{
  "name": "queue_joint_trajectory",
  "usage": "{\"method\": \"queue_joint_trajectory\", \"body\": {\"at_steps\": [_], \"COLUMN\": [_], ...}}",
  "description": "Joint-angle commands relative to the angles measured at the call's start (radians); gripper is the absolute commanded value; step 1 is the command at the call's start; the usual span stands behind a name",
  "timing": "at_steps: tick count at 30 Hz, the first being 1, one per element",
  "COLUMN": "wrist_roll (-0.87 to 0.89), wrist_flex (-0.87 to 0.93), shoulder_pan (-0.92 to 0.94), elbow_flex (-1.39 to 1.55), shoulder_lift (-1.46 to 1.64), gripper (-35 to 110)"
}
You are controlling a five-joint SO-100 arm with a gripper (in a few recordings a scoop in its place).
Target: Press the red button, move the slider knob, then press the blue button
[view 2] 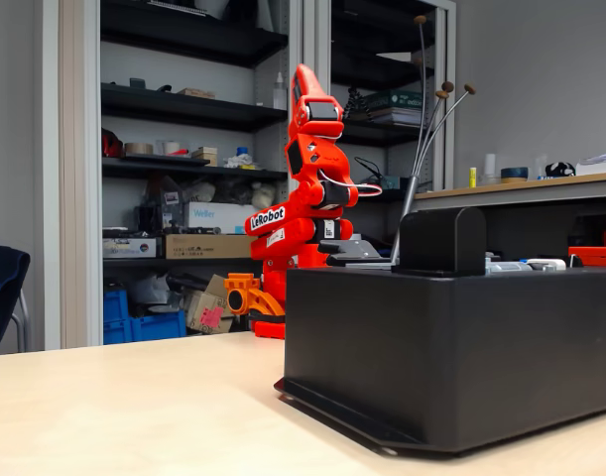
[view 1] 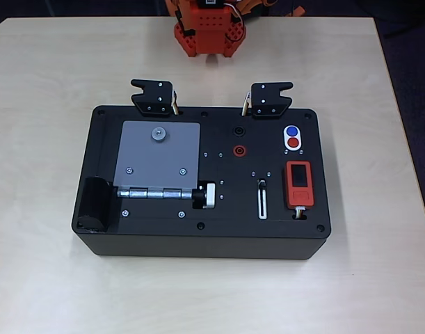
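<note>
- Looking at the overhead view first: black task box (view 1: 202, 240) sits mid-bench (view 1: 52, 292), arm base (view 1: 209, 31) at the top edge, folded back, well apart from the box.
- Red button (view 1: 293, 142) and blue button (view 1: 291, 131) share a white oval plate (view 1: 300, 137) at the box's upper right; blue is on the side toward the arm base, red just below it, the two nearly touching.
- Slider knob (view 1: 262, 184) sits at the top end of its white-rimmed slot track (view 1: 262, 202); the track's long axis runs up-down in this view, i.e. toward and away from the base. Travel available looks to be downward, away from the arm.
- Track lies left of and below the buttons, with the orange-red unit with black screen (view 1: 299, 184) just right of it.
- Fixed view, low from the side: arm (view 2: 307, 178) is tucked upright behind the box; buttons and slider are hidden on the top face.
- Pincer: can't tell its opening from either view; nothing seems held.
- Judgement: nothing started; first move is a reach out from the base, forward and slightly picture-right in the overhead view, passing over blue to land on red.
</note>
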Motion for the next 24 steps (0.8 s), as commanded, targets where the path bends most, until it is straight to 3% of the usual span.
{"method": "queue_joint_trajectory", "body": {"at_steps": [1, 14, 24], "wrist_roll": [-0.046, -0.241, -0.546], "wrist_flex": [0.075, 0.637, 1.088], "shoulder_pan": [0.003, 0.006, -0.012], "elbow_flex": [-0.018, -0.298, -0.439], "shoulder_lift": [0.002, 0.003, 0.009], "gripper": [0, 0, 0]}}
